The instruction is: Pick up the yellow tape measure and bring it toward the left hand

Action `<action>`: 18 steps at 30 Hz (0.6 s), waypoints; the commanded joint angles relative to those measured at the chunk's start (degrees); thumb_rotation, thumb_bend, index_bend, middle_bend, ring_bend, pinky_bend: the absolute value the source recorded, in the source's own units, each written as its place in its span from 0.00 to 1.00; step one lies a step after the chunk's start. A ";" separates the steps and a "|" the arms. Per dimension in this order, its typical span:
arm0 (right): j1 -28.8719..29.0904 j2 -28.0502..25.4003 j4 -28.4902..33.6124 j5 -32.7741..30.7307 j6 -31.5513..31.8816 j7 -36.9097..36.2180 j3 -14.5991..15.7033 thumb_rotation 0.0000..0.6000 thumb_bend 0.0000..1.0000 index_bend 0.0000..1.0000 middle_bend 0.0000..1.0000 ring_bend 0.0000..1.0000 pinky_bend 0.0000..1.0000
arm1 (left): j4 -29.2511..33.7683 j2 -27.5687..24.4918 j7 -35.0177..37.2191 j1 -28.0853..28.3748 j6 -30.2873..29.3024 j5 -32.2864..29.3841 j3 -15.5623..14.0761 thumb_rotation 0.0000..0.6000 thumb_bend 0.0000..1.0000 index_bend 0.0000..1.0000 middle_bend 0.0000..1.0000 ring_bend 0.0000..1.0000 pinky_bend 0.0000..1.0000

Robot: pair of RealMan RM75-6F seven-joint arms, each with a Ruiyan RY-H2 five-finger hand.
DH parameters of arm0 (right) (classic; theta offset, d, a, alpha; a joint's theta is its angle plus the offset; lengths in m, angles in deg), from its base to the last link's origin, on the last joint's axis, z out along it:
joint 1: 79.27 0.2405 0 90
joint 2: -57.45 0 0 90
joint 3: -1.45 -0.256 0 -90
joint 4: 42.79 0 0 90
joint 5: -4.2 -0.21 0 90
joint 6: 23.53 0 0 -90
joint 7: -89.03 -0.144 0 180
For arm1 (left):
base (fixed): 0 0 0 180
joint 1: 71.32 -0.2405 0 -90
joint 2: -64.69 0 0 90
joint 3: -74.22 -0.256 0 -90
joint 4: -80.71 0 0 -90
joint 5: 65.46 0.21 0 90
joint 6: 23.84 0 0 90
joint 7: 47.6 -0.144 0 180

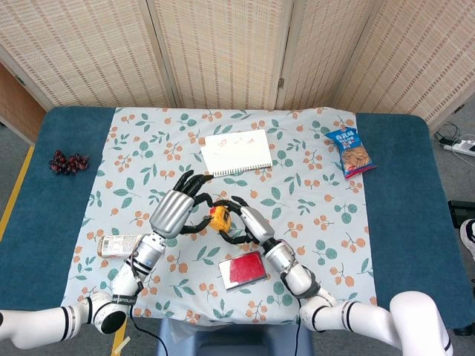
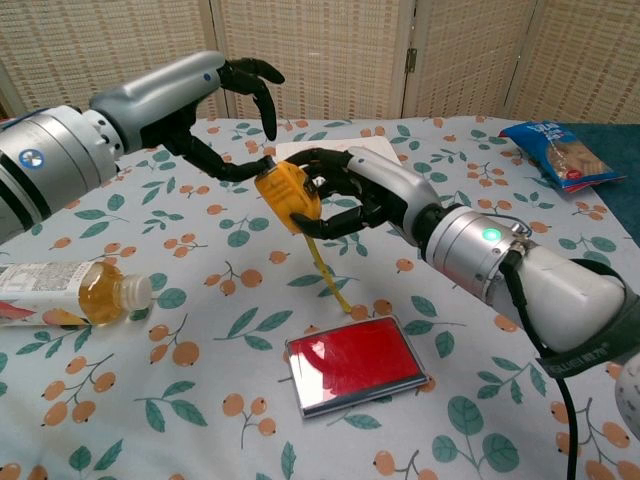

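The yellow tape measure (image 2: pixel 289 195) (image 1: pixel 218 219) hangs above the flowered cloth, held by my right hand (image 2: pixel 350 196) (image 1: pixel 243 221). A short length of yellow tape (image 2: pixel 328 270) dangles from its case. My left hand (image 2: pixel 215 110) (image 1: pixel 176 211) is just left of the case. Its thumb touches the case's left side and its index finger curls down above it, apart from the others.
A red-lidded tin (image 2: pixel 353 363) lies on the cloth below the tape. A bottle (image 2: pixel 60 291) lies on its side at the left. A white notebook (image 1: pixel 235 152) sits behind the hands, a blue snack bag (image 1: pixel 350 152) at the back right, dark grapes (image 1: pixel 68 162) at far left.
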 commanded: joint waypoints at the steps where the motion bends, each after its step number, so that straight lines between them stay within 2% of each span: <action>1: 0.01 0.01 0.03 -0.04 0.04 -0.03 -0.06 1.00 0.46 0.52 0.42 0.33 0.02 | -0.12 0.10 0.12 0.05 -0.01 -0.04 -0.06 1.00 0.53 0.52 0.16 0.14 0.00; 11: 0.15 0.15 0.06 -0.24 0.05 -0.07 -0.36 1.00 0.46 0.52 0.42 0.33 0.02 | -1.46 1.06 1.83 0.28 -0.72 0.56 -0.13 1.00 0.67 0.59 0.21 0.18 0.00; 18: 0.38 0.32 -0.45 -0.69 -0.20 0.05 -0.80 1.00 0.46 0.52 0.42 0.33 0.02 | -2.37 1.23 2.04 0.23 -1.11 0.58 -0.21 1.00 0.70 0.61 0.22 0.18 0.00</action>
